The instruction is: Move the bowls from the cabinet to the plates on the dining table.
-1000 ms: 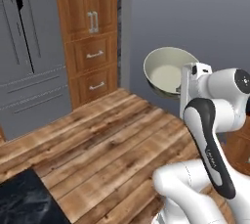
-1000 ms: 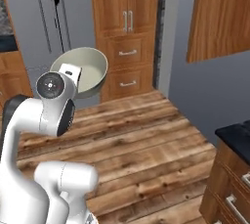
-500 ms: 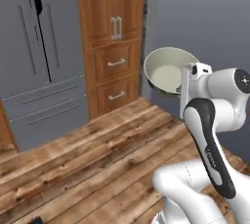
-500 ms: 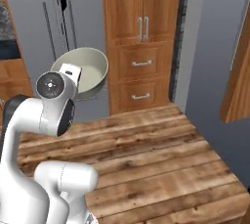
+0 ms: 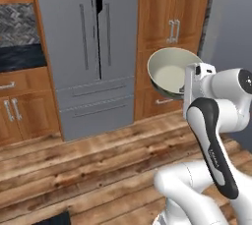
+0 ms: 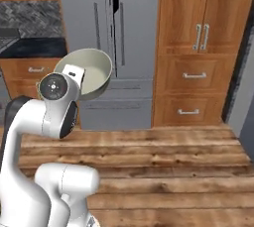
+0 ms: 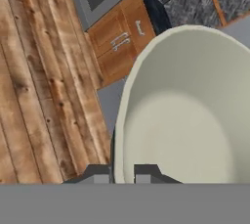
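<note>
Claw (image 7: pixel 122 173) pinches bowl (image 7: pixel 185 105) rim; fingers nearly closed

— How is the arm posed?
— It is folded high, with the elbow bent and the wrist raised to chest level above the base.

— And the gripper (image 7: pixel 122 173)?
— It is clamped on the rim of the bowl (image 5: pixel 172 71), one finger seen either side.
</note>
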You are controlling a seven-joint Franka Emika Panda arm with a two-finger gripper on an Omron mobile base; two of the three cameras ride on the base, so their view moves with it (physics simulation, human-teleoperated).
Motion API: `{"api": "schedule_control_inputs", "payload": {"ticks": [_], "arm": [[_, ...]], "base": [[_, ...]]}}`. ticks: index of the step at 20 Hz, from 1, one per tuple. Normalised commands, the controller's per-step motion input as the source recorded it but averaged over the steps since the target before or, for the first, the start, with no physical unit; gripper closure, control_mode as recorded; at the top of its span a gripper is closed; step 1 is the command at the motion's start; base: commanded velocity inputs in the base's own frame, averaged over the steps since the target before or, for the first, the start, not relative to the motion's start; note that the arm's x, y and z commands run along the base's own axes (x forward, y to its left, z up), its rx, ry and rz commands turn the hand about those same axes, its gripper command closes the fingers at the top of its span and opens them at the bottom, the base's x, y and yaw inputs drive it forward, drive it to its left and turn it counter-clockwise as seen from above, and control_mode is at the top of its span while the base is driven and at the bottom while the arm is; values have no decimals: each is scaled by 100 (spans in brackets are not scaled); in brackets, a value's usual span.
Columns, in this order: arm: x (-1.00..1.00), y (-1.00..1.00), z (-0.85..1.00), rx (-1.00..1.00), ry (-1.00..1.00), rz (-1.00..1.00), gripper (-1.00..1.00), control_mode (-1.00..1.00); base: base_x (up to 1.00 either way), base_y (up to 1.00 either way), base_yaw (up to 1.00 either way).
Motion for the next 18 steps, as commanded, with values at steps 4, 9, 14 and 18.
{"api": "schedule_control_inputs", "payload": {"ticks": [4, 9, 14, 18], "arm": [[0, 0, 0, 0, 0, 0, 100, 100], [0, 0, 0, 0, 0, 0, 100, 100], [0, 0, 0, 0, 0, 0, 100, 100], [0, 0, 0, 0, 0, 0, 100, 100]], "base": [[75, -3, 40], [99, -25, 33], [79, -12, 32], [52, 6, 39]]}}
